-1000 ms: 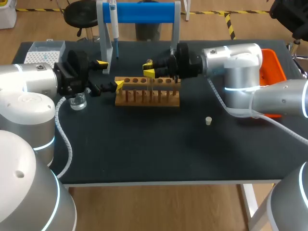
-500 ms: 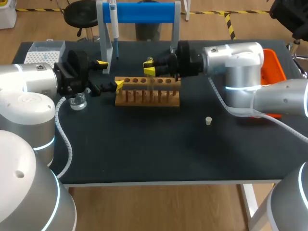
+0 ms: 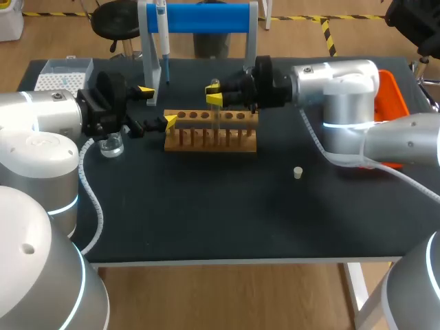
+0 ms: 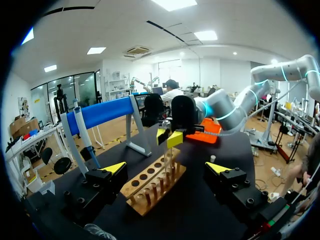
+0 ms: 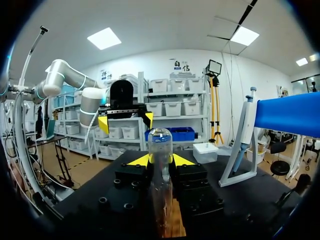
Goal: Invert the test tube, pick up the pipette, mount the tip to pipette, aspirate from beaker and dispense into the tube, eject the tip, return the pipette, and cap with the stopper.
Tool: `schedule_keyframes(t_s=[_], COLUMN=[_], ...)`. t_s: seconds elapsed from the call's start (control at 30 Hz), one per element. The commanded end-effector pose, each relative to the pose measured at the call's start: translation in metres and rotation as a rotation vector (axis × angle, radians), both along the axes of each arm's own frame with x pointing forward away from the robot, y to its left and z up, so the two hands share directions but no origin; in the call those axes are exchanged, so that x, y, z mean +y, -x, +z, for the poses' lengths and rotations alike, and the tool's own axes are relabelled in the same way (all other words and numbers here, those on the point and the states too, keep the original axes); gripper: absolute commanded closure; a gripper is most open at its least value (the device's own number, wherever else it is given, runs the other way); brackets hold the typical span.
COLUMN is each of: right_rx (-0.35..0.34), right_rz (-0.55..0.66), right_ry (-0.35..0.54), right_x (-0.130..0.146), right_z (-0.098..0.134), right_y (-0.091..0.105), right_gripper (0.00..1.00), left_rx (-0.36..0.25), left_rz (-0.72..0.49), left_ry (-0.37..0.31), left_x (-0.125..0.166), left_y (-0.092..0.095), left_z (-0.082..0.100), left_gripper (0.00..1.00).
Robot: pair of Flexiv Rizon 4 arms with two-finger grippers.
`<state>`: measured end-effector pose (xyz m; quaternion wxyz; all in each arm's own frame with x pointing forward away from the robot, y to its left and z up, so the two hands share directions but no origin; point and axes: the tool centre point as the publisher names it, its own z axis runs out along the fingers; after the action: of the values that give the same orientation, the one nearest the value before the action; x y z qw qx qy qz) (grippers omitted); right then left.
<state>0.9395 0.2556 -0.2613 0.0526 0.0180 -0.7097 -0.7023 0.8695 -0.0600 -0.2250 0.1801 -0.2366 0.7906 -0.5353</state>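
Note:
My right gripper (image 3: 214, 95) is shut on a clear test tube (image 3: 218, 118), held upright over the middle of the wooden rack (image 3: 210, 132). In the right wrist view the tube (image 5: 160, 145) stands between the yellow tips (image 5: 160, 160) with its rounded end up. Its lower part reaches down to the rack's holes. At the rack's left end my left gripper (image 3: 157, 105) is open and holds nothing. Seen from the left wrist, the rack (image 4: 150, 187) lies ahead of those wide-apart fingers (image 4: 166, 167). The pipette (image 3: 163, 41) hangs on the blue stand (image 3: 199, 17). A small stopper (image 3: 298, 172) lies on the mat.
A glass beaker (image 3: 111, 144) stands under my left wrist, at the left of the rack. A tip box (image 3: 64, 74) sits at the back left corner. An orange tray (image 3: 388, 96) is at the right edge, behind my right arm.
My right gripper has risen a little with the test tube, drawing it up out of the rack. The left arm has kept still.

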Motion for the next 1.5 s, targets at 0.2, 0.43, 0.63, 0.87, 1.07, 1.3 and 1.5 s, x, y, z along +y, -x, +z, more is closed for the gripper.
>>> schedule_keyframes(t_s=[0.2, 0.43, 0.63, 0.87, 1.07, 1.3, 1.5], right_rx=[0.004, 0.003, -0.006, -0.007, -0.016, -0.024, -0.024], right_rz=[-0.013, -0.019, -0.025, -0.032, -0.036, -0.043, -0.053], right_ry=[-0.003, -0.004, -0.002, -0.002, -0.001, -0.008, -0.022], right_x=[-0.001, -0.002, -0.002, -0.001, 0.0, -0.001, -0.004], right_z=[0.01, 0.017, 0.021, 0.026, 0.031, 0.039, 0.048], right_y=[0.002, 0.002, 0.001, 0.002, 0.003, 0.004, 0.003], right_gripper=[1.0, 1.0, 1.0, 1.0, 1.0, 1.0, 1.0], left_rx=[-0.007, -0.007, -0.007, -0.007, -0.007, -0.007, -0.007], left_rz=[0.001, 0.001, 0.001, 0.001, 0.001, 0.001, 0.001], left_ry=[0.006, 0.006, 0.006, 0.006, 0.006, 0.006, 0.006], left_x=[0.001, 0.001, 0.001, 0.001, 0.001, 0.001, 0.001], left_y=[0.001, 0.001, 0.001, 0.001, 0.001, 0.001, 0.001], left_z=[-0.002, -0.002, -0.002, -0.002, -0.002, -0.002, -0.002], left_gripper=[0.0, 0.0, 0.0, 0.0, 0.0, 0.0, 0.0])
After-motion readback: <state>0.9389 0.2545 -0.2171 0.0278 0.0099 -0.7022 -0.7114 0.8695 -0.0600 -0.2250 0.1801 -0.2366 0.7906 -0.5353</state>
